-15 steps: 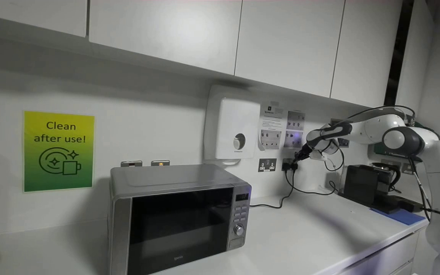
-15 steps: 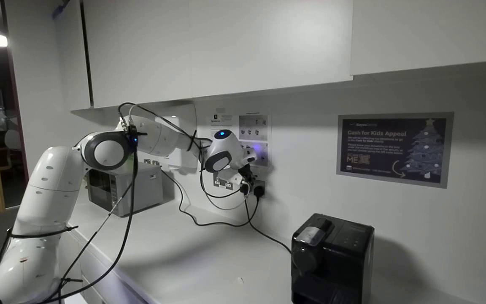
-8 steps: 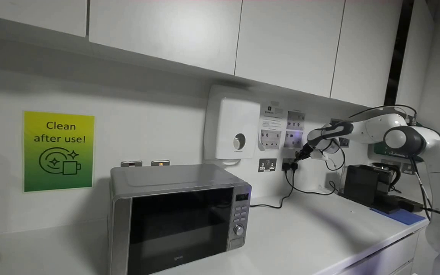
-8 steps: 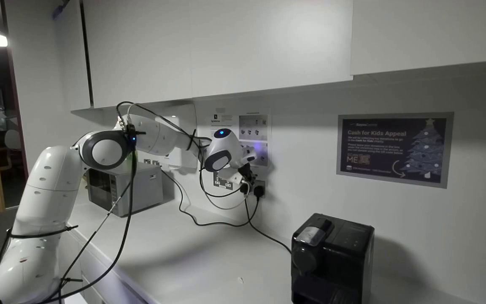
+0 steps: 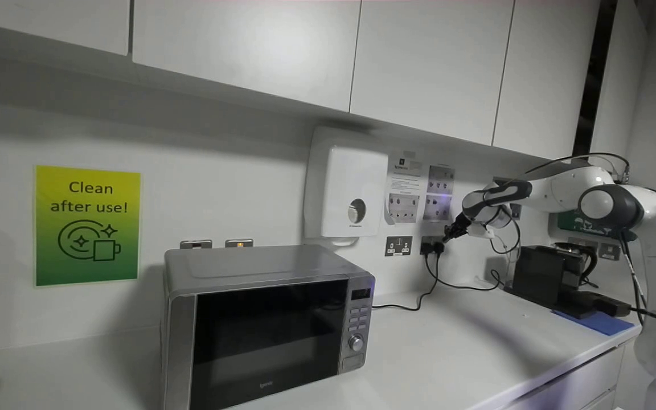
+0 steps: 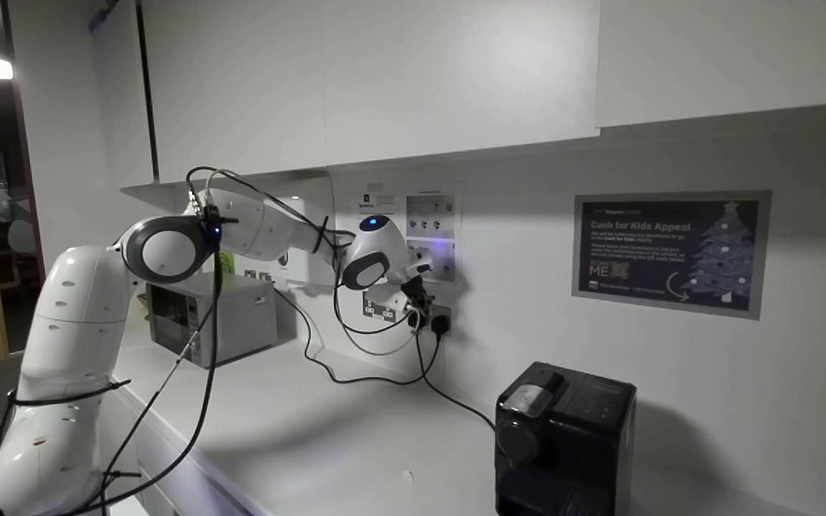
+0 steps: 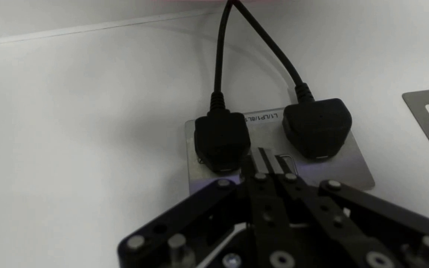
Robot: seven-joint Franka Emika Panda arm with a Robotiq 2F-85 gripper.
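Gripper [image 7: 267,160]: my fingertips were pressed together beside the nearer plug [image 7: 222,139].
Nearer plug: seemed rigid, light, best gripped by its sides.
Cord [image 7: 219,56]: looked pliable, a poor hold.

Black plugs [image 7: 222,139]; grey socket plate [image 7: 268,133]

Wrist view close on socket plate [image 7: 268,134]
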